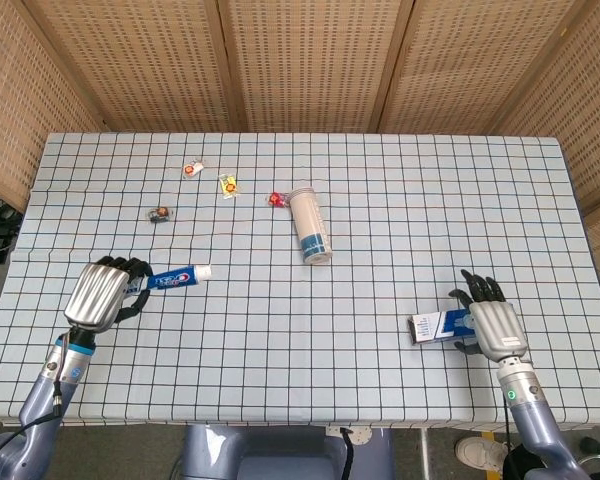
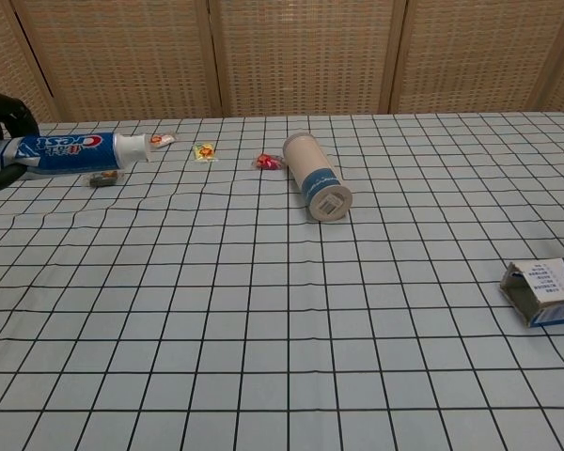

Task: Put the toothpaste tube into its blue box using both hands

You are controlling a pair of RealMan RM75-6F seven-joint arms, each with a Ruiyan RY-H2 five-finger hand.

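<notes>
canister between tube and box

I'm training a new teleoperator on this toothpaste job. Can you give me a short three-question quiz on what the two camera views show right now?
1. True or false: the left hand holds the toothpaste tube clear of the table.
2. Which way does the blue box present its open end in the head view? A) toward the tube's side B) toward the far screen C) away from the tube
3. Fill in: the white and blue canister lies on its ____.

Key: 1 true. 2 A. 3 side. The right hand is moving down over the box's far end.
</notes>
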